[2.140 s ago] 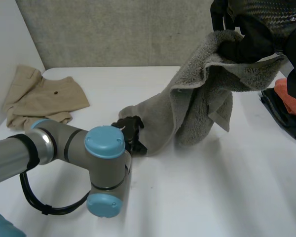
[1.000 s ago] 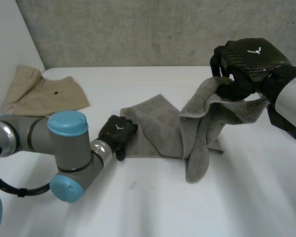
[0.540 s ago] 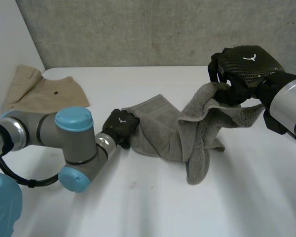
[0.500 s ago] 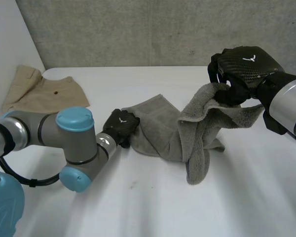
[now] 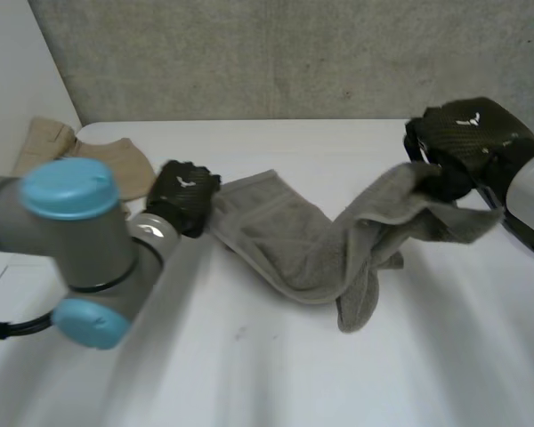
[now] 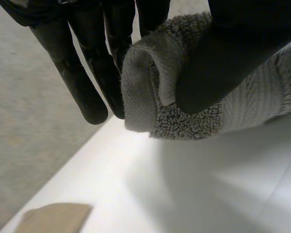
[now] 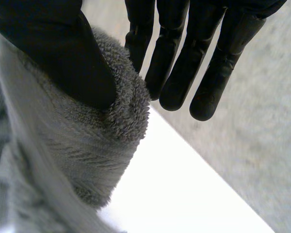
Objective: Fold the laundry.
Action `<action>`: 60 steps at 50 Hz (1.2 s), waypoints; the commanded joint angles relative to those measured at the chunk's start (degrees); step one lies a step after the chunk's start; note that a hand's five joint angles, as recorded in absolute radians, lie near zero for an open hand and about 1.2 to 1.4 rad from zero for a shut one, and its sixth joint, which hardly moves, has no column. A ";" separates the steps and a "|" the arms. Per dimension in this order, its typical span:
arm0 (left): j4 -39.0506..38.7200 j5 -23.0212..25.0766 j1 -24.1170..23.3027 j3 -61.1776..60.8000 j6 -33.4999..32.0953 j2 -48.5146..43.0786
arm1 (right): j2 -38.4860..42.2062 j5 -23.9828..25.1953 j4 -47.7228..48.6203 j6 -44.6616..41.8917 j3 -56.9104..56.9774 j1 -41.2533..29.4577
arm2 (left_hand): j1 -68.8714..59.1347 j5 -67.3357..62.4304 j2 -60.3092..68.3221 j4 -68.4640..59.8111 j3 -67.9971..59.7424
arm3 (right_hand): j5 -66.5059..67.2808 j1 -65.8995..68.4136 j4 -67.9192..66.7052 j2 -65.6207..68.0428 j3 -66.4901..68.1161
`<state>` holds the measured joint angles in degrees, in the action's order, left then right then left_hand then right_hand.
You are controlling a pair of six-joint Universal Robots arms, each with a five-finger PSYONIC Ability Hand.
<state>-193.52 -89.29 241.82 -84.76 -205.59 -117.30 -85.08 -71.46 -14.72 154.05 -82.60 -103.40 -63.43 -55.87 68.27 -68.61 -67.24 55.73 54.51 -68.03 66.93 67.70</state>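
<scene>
Stretching left to right over the white table (image 5: 249,365), the grey towel (image 5: 307,240) sags at its middle, long axis running hand to hand. The left hand (image 5: 185,191) pinches one end between thumb and fingers; the right hand (image 5: 467,142) pinches the other end likewise.

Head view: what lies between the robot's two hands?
The grey towel, seen in the head view: left hand pinches one end, right hand the other, its middle resting on the table.
</scene>
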 commanded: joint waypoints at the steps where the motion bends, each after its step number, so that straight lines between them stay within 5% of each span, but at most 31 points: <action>1: 0.51 0.00 5.85 -12.08 -0.60 14.20 | 7.11 -1.22 -9.71 -19.91 -0.19 4.17 | -16.57 -14.13 11.73 -11.39 -12.76 | 14.27 25.49 -11.97 13.07 12.30; 11: -1.33 -0.35 9.11 0.27 0.36 4.03 | 21.08 -3.59 -2.79 -18.53 11.04 3.64 | -16.57 -14.13 11.73 -11.39 -12.76 | 14.27 25.49 -11.97 13.07 12.30; 15: -2.03 -0.88 8.85 14.16 1.68 -1.60 | 22.85 -7.19 9.24 -11.42 19.04 3.12 | -16.57 -14.13 11.73 -11.39 -12.76 | 14.27 25.49 -11.97 13.07 12.30; 21: -9.50 -5.09 9.99 28.51 13.01 -1.88 | 19.43 -10.19 29.83 -2.88 23.89 2.06 | -16.57 -14.13 11.73 -11.39 -12.76 | 14.27 25.49 -11.97 13.07 12.30; 27: -13.64 -8.79 10.43 25.27 16.71 2.60 | 16.96 -6.69 22.84 -2.62 25.12 2.06 | -16.57 -14.13 11.73 -11.39 -12.76 | 14.27 25.49 -11.97 13.07 12.30; 35: -13.46 -2.38 10.52 4.71 16.71 7.62 | 18.45 -1.23 4.72 -8.39 21.36 2.41 | -16.57 -14.13 11.73 -11.39 -12.76 | 14.27 25.49 -11.97 13.07 12.30; 47: -13.37 -0.35 10.52 -9.81 15.84 0.06 | 31.71 -3.06 3.29 -20.11 11.76 -0.75 | -16.57 -14.13 11.73 -11.39 -12.76 | 14.27 25.49 -11.97 13.07 12.30; 50: -13.29 -0.35 10.43 -10.25 15.75 0.14 | 32.34 -4.65 3.64 -19.49 11.67 -0.93 | -16.57 -14.13 11.73 -11.39 -12.76 | -12.78 -1.57 15.09 -13.98 -14.75; 51: -13.29 -0.35 10.43 -10.42 15.75 0.67 | 32.26 -4.91 4.43 -18.10 11.06 -1.02 | -16.57 -14.13 11.73 -11.39 -12.76 | -42.22 -31.01 44.53 -43.43 -44.19; 52: -13.29 -0.35 10.43 -10.51 15.75 1.11 | 32.34 -4.92 5.05 -17.04 10.71 -0.93 | -16.57 -14.13 11.73 -11.39 -12.76 | -53.68 -42.46 55.99 -54.88 -55.65; 60: -13.37 -0.09 10.43 -12.53 16.27 6.29 | 21.29 -3.95 10.58 0.18 2.37 1.96 | -16.57 -14.13 11.73 -11.39 -12.76 | -55.73 -44.51 58.03 -56.93 -57.70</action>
<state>-206.82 -89.57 252.24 -96.00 -189.77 -114.53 -54.60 -76.24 -7.84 141.89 -74.10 -103.84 -63.43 -56.61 68.56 -68.84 -68.00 3.97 11.73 -13.42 12.84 12.10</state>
